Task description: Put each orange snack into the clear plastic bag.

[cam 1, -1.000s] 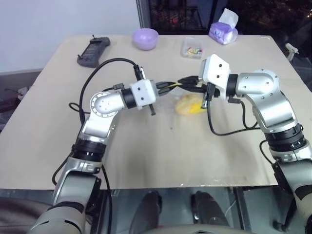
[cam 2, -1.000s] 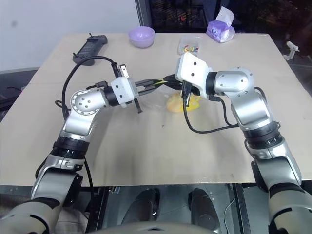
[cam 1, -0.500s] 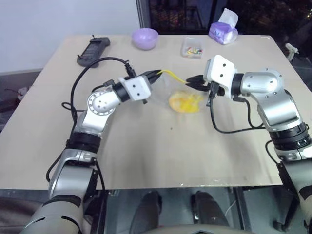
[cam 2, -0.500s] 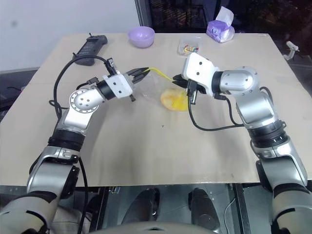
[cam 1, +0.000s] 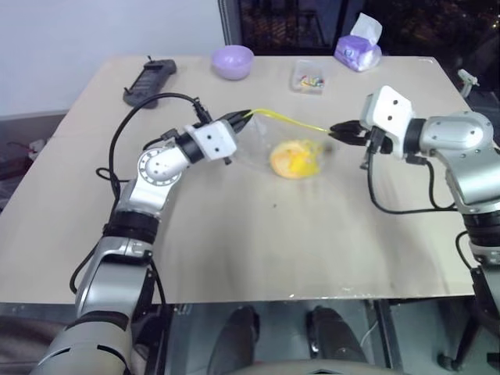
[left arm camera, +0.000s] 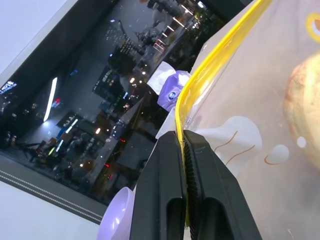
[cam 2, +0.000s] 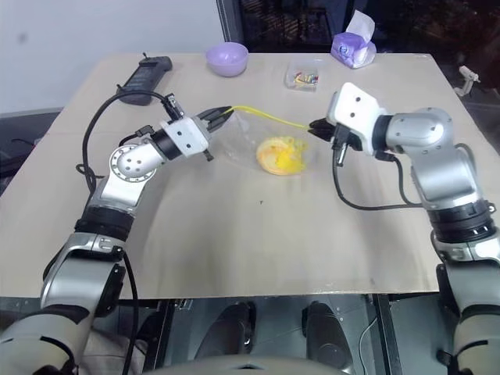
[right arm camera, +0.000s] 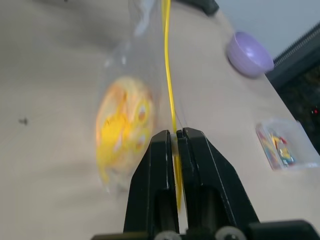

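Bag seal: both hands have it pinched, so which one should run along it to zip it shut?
Probably the right hand. It is shut on the yellow seal strip of the clear plastic bag and has open table beside it. The left hand can anchor the other end. The orange snack is inside.

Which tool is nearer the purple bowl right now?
Left. The left tool pinches the bag's yellow seal just in front of the purple bowl; the right tool grips the seal's other end, farther off.

- A tan table (cam 1: 234, 250) fills the middle.
- A pale wall (cam 1: 94, 31) stands at 11 o'clock.
- A dark window (cam 1: 312, 19) with scattered lights lies at 12 o'clock.
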Robot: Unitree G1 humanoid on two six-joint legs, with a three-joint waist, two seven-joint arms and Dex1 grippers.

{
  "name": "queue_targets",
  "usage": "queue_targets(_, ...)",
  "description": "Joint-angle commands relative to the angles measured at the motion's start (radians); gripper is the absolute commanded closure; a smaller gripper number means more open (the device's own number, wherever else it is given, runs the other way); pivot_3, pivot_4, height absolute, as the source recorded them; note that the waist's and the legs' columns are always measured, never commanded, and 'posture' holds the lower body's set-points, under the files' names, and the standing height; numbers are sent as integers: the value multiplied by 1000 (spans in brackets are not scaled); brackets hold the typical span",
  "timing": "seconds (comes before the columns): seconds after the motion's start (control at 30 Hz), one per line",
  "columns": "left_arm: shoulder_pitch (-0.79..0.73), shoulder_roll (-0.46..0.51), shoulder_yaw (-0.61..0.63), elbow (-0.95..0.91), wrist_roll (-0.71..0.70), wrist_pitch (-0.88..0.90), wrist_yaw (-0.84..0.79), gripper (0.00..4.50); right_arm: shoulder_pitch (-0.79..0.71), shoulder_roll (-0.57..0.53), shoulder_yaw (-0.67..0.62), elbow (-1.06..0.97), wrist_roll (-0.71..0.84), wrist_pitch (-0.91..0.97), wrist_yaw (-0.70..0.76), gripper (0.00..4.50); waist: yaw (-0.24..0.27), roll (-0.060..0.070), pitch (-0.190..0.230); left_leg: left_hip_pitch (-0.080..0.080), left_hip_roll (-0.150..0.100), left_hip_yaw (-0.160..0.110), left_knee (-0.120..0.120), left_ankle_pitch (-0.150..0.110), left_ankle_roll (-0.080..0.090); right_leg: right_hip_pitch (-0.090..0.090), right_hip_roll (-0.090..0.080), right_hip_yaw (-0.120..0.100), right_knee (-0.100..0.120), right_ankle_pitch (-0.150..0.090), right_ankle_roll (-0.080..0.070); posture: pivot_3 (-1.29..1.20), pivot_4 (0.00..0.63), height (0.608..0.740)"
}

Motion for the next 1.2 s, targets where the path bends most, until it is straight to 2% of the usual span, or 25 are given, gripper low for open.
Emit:
queue_targets(0.03, -32, 6, 32, 3, -26, -8, 12, 4500, 0, -24, -56, -45, 19, 15, 1, 4309, 0, 0, 0, 0, 0, 0, 0, 0, 0, 0, 0, 0, 0, 0, 0, 0, 150, 740)
queue_targets(0.4, -48, -3, 29, 30, -28, -17, 6, 4500, 25, -68, -59, -49, 9, 37, 4, 4309, 2, 0, 0, 0, 0, 0, 0, 0, 0, 0, 0, 0, 0, 0, 0, 0, 150, 740)
queue_targets(0.57, -52, -21, 22, 29, -23, -5, 7, 4500, -8, -42, -53, -15, -3, 6, -25, 4309, 1, 0, 0, 0, 0, 0, 0, 0, 0, 0, 0, 0, 0, 0, 0, 0, 150, 740)
queue_targets(0.83, -171, -55, 16, 148, 70, -21, 151, 4500, -175, 34, -27, 241, -129, -191, -161, 4309, 1, 0, 0, 0, 0, 0, 0, 0, 0, -1, 0, 0, 2, 0, 0, 0, 150, 740)
queue_targets(0.97, -221, -59, 18, 186, 102, -43, 228, 4500, -232, 62, -58, 308, -139, -257, -214, 4309, 1, 0, 0, 0, 0, 0, 0, 0, 0, -1, 0, 0, 1, 0, 0, 0, 150, 740)
queue_targets(1.1, -165, -48, 28, 151, 62, -37, 214, 4500, -171, 56, -77, 248, -98, -233, -182, 4309, 1, 0, 0, -1, 0, 1, -1, 2, -3, -2, 0, 1, -1, 0, 0, 0, 150, 740)
queue_targets(1.2, 19, -26, 5, -43, -33, -5, 86, 4500, -11, 13, -63, 111, -62, -151, -103, 4309, 1, 0, -1, 0, 0, 1, -3, 2, -3, -1, 0, 1, -3, 0, 0, 0, 150, 740)
